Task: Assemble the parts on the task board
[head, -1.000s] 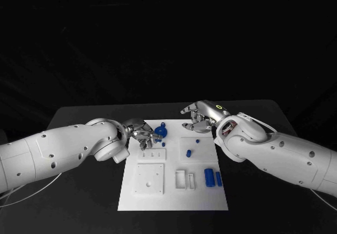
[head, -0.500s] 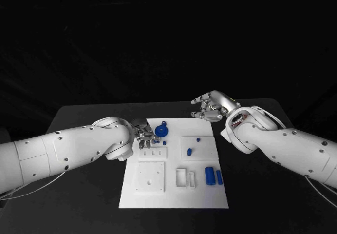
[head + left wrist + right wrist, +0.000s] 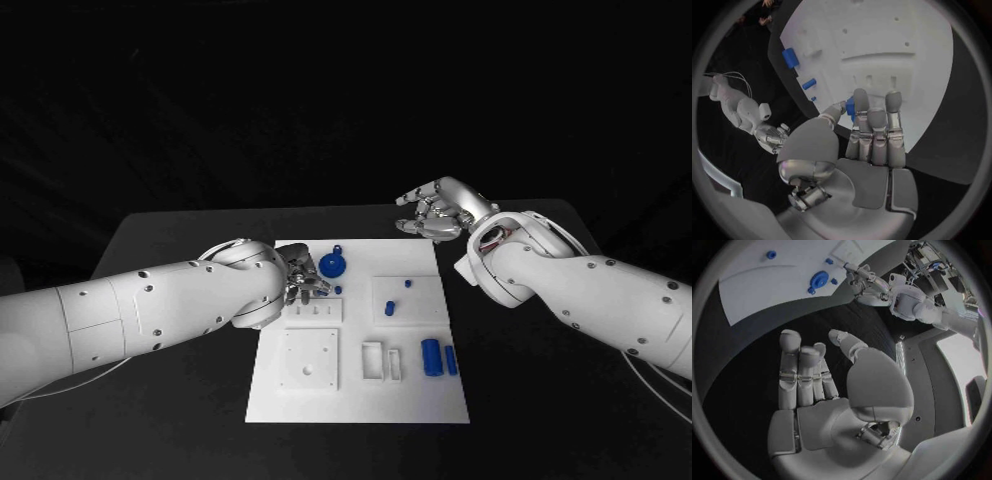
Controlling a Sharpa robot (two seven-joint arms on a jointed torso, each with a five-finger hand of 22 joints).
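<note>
Two silver many-fingered hands sit near the far end of the white rectangular task board (image 3: pixel 361 340), which lies in the middle of the black tabletop (image 3: pixel 173 240). The left hand (image 3: pixel 300 280) hangs over the board's far left corner. In its wrist view, a small blue part (image 3: pixel 850 106) sits at its fingertips (image 3: pixel 861 97), apparently pinched against the thumb, though I cannot tell for sure. The round blue disc with a handle (image 3: pixel 333 266) lies just beside that hand, toward the board's far edge. The right hand (image 3: pixel 444 210) is released, fingers apart and holding nothing, off the board beyond its far right corner. More small blue pieces lie mid-board, and a blue cylinder (image 3: pixel 430 358) lies lengthwise toward the near right corner. The left hand is plainly nearer the disc, so the coming move probably falls to it.
</note>
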